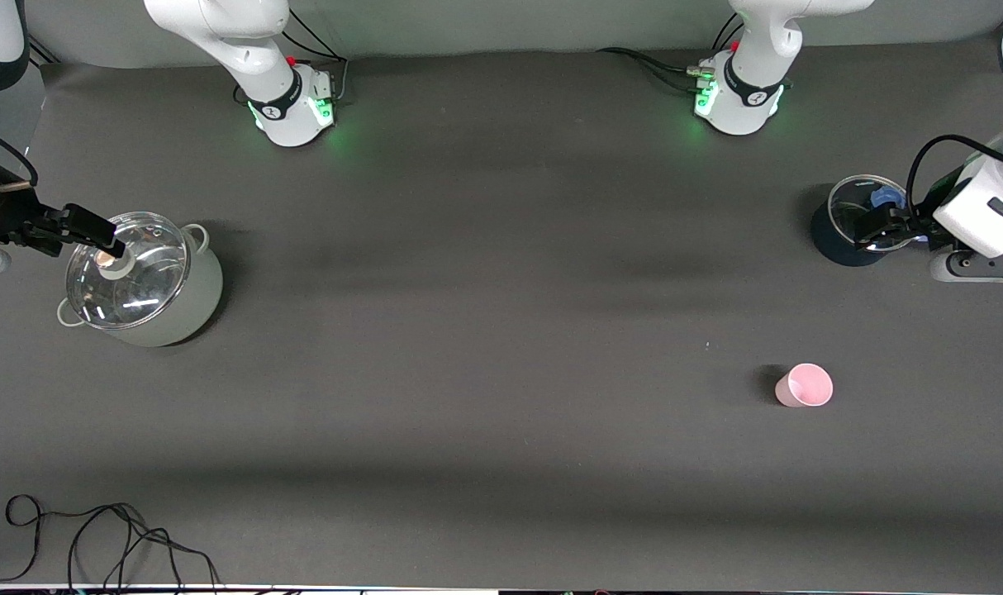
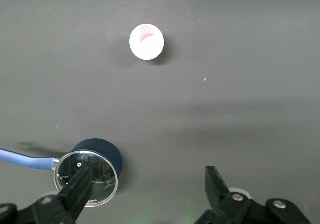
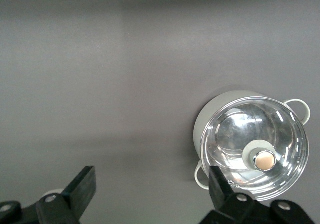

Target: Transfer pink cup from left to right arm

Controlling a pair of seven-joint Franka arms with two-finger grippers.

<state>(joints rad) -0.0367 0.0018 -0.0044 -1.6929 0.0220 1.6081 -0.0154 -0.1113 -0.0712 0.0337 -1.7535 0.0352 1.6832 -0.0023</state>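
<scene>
The pink cup (image 1: 804,386) stands on the table, well apart from both open, empty hands.

A pale-pink cup (image 1: 804,386) stands on the plain dark-grey table (image 1: 485,330). At the frame's left, a pale grey-green pot (image 1: 150,285) carries a clear glass lid with a whitish knob. At right, a dark navy pot (image 1: 853,223) has a light-blue handle. White arm bases glow green along the top; black cable (image 1: 97,537) coils lower left.
</scene>
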